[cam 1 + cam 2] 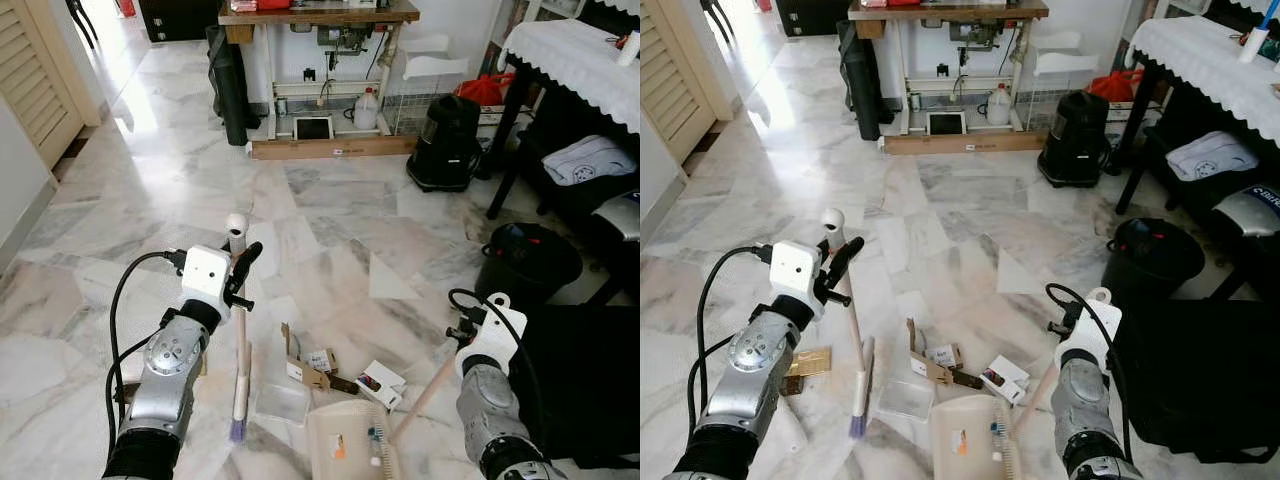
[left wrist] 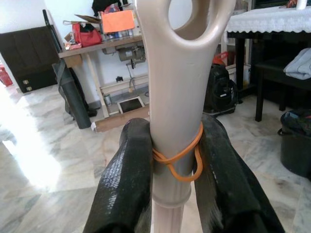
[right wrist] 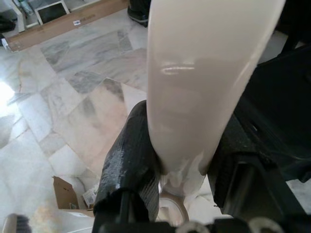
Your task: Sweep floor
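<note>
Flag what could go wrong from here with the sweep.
1. The left end effector pinches the broom handle near its very top, so the bristles may swing wide.
2. The clear plastic piece and cardboard scraps are light and may skid past the dustpan, held by the right end effector.

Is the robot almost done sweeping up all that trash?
Not yet. Done: both tools are picked up. The left end effector is shut on the broom handle, and the right end effector grips the dustpan handle. In hand: the broom's bristles rest beside the mess. Left: the cardboard scraps and small box are on the floor ahead of the dustpan.
</note>
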